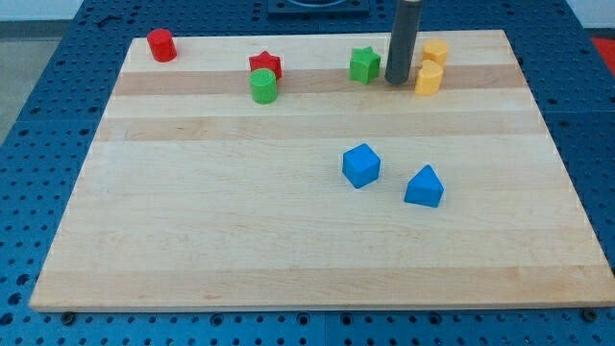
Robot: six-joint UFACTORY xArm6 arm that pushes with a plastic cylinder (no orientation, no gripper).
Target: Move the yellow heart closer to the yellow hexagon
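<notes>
1. Only one camera view is given, and a wooden board (317,250) is seen in it, lying on a blue table with holes (38,144).
2. A dark rod is seen coming down from the view's top, and my tip (398,81) is set on the board near its top edge.
3. No gripper is carried by the arm, so nothing can be told about open or closed jaws.
4. Two yellow blocks are found just to the view's right of my tip. Their shapes cannot be made out well.
5. The lower yellow block (429,78) is placed just beside my tip. The upper yellow block (436,52) is placed right behind it, and the two seem to be touching.
6. A green star (364,64) is seen just to the view's left of my tip.
7. A red star (265,65) and a green cylinder (263,86) are set close together, further left.
8. A red cylinder (160,45) is seen in the top left corner.
9. A blue cube (361,165) and a blue block (424,186) with a pointed top are found near the middle, well apart from my tip.
10. No boxes or bowls are seen; every block is resting on the bare board.
</notes>
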